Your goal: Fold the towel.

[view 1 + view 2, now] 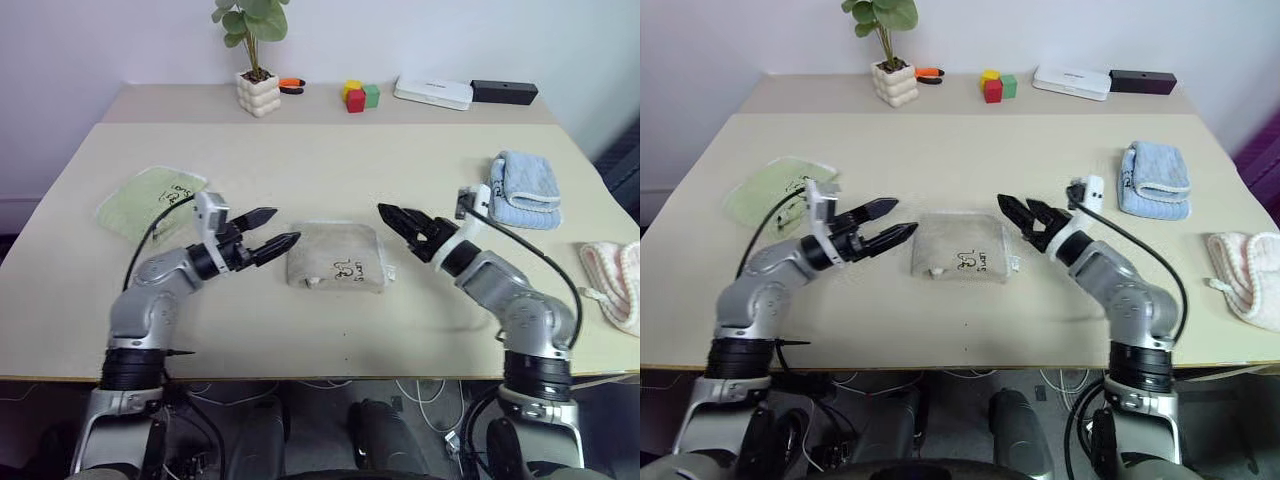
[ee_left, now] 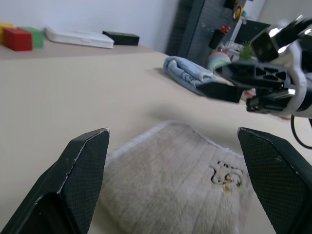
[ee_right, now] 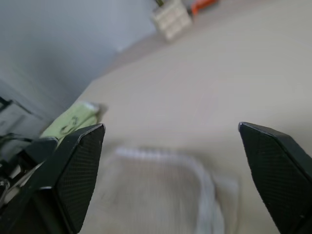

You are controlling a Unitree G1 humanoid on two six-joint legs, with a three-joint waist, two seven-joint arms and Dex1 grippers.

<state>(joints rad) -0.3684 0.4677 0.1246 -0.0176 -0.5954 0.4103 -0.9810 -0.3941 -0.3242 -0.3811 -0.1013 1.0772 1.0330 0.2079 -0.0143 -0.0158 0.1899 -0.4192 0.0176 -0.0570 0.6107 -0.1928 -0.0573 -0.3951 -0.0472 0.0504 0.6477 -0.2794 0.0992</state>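
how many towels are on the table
4: the beige towel folded at the middle between the arms, a light green towel at the left, a light blue towel at the right, and a pink-and-white towel at the right edge.

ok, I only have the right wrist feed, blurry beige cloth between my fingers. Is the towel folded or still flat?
Observer: Folded. The towel lies as a compact pad mid-table, scribble facing up.
Operator: Either arm holding it?
Observer: No. The left gripper and the right gripper are both open, one on each side of it, off the cloth.
Operator: Anything else near my right arm?
Observer: A folded light blue towel lies on the table beyond the right arm, and a pink-and-white cloth at the table's right edge.
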